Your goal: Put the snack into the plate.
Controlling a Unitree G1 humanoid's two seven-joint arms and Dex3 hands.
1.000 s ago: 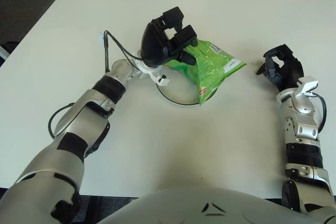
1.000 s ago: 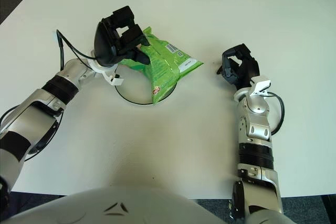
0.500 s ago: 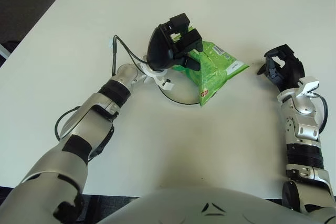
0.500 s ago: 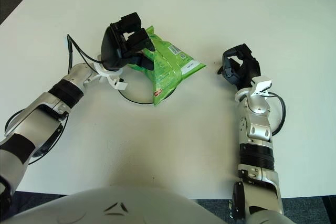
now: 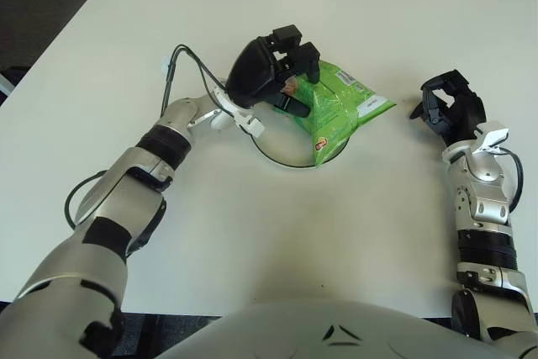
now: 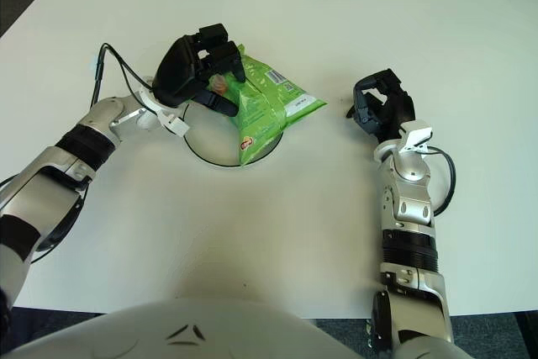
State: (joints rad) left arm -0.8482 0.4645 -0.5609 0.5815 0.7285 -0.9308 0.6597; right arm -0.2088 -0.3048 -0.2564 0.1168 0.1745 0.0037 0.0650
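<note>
Snack bag (image 5: 340, 111), bright green with a white label patch whose writing is too small to read, sits just above centre of the frame, draped over the right rim of a white plate (image 5: 282, 157) on the white tabletop (image 5: 269, 233). The left hand (image 5: 273, 73) grips the bag's upper left end, black fingers (image 5: 294, 105) closed on it. The right hand (image 5: 450, 107) shows at the right of the frame, beside the bag, fingers curled and holding nothing.
</note>
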